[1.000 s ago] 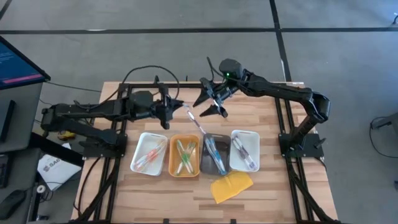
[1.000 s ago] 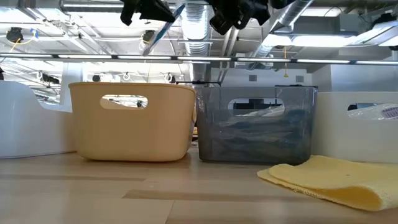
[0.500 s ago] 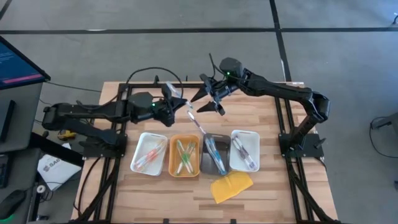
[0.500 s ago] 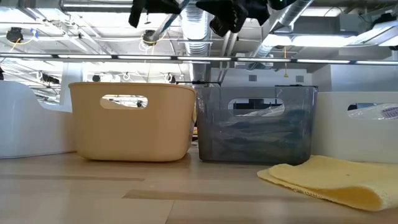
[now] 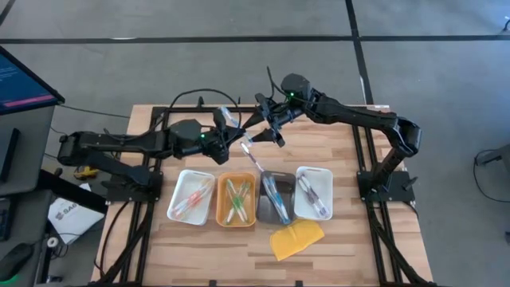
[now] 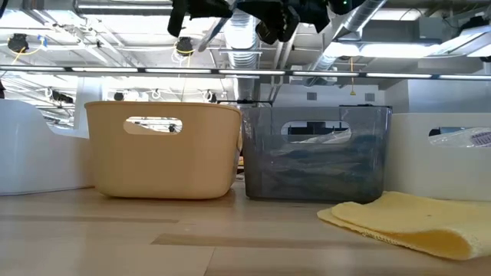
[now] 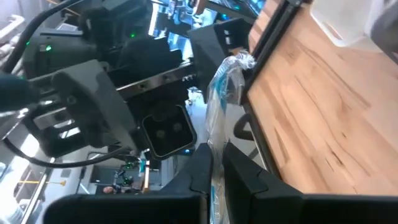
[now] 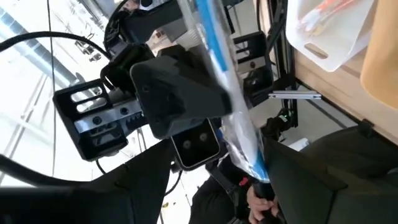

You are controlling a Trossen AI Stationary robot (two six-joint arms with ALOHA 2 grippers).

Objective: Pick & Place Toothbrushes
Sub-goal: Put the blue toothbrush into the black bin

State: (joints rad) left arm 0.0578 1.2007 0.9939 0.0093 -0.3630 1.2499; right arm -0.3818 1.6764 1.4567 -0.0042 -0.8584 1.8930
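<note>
Left gripper point(image 5: 232, 137) has slid right to meet the open, empty right gripper point(image 5: 265, 131) above the far table, clamped on a wrapped blue toothbrush point(image 5: 249, 153); judged light, stiff, wrapper slick, so take the handle mid-length, clear of bristles.

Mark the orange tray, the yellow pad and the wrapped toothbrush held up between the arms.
orange tray point(image 5: 219, 199): high view, left rim.
yellow pad point(image 5: 296, 238): high view, middle of the pad.
wrapped toothbrush point(image 5: 252, 154): high view, wrapper's middle, below the grippers.
</note>
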